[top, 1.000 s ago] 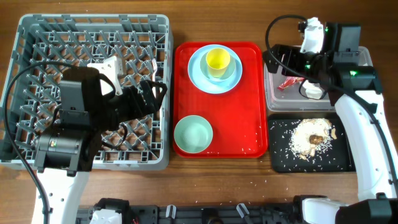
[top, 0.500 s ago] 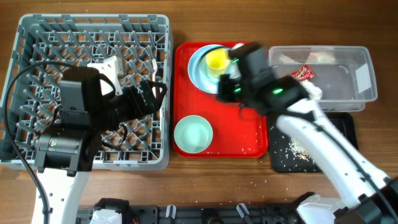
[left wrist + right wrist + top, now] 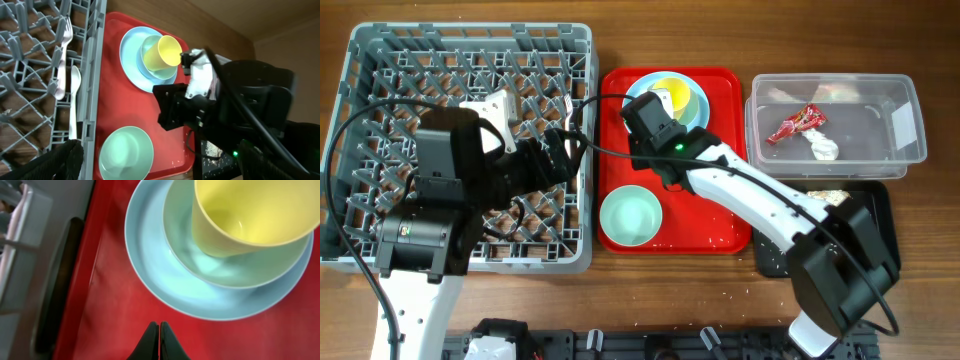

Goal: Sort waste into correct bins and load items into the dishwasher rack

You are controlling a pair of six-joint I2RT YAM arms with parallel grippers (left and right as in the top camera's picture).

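The yellow cup [image 3: 672, 92] [image 3: 245, 215] stands in the light blue bowl [image 3: 235, 270], which rests on the light blue plate [image 3: 701, 106] [image 3: 150, 265] at the back of the flat red tray. My right gripper [image 3: 642, 112] [image 3: 159, 326] hovers over the red tray just beside the plate's rim, shut with nothing in it. The pale green bowl [image 3: 631, 215] [image 3: 125, 152] sits at the tray's front. My left gripper [image 3: 565, 150] [image 3: 160, 152] stands open over the dishwasher rack's [image 3: 370, 60] right edge. A white fork [image 3: 62, 55] and knife [image 3: 74, 95] lie in the rack.
The clear tub [image 3: 905, 150] at the right holds the red wrapper [image 3: 797, 122] and white tissue [image 3: 825, 148]. Below it, the black tray [image 3: 882, 215] with rice scraps [image 3: 830, 197] is mostly hidden by my right arm. Loose grains dot the red tray [image 3: 720, 220].
My right arm swung left from the clear tub to the red tray beside the plate, and its gripper went from open to shut. The left arm stayed still.
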